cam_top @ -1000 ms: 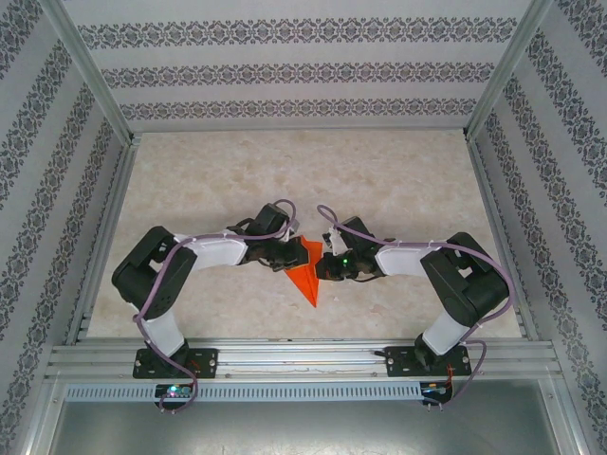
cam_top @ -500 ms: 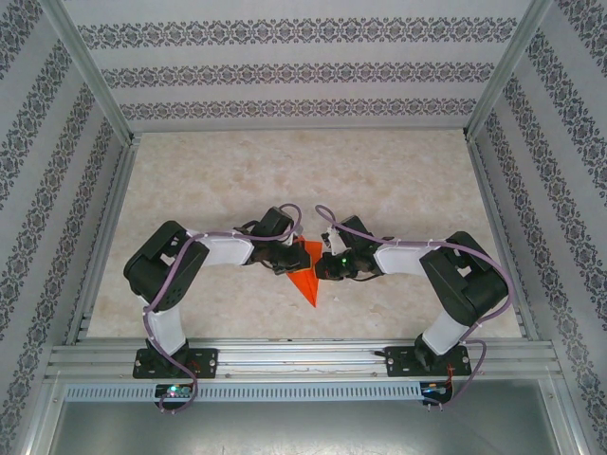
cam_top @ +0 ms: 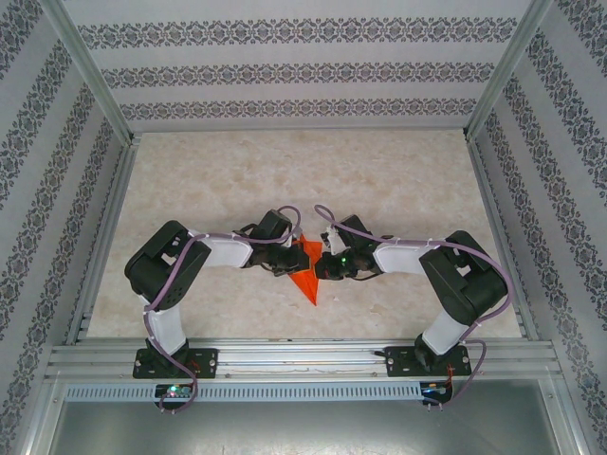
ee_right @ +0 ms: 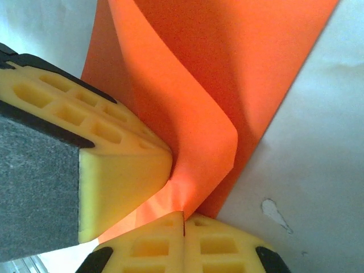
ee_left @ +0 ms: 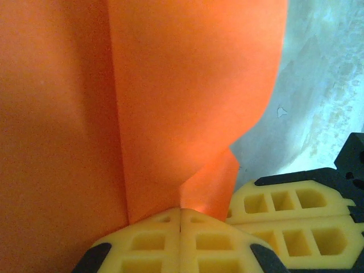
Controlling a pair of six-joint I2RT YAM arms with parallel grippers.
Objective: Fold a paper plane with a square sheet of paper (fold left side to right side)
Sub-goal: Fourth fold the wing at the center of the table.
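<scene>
Left gripper has its yellow fingers pressed together, pinching a curled edge of the orange paper. Right gripper is likewise closed, nipping the same lifted flap from the opposite side, so the two sit tip to tip, almost touching. Seen from above, the paper lies near the middle of the marbled table, between the two arms, folded to a narrow triangle whose point aims at the near edge. Its middle bows up off the table where both grippers hold it.
</scene>
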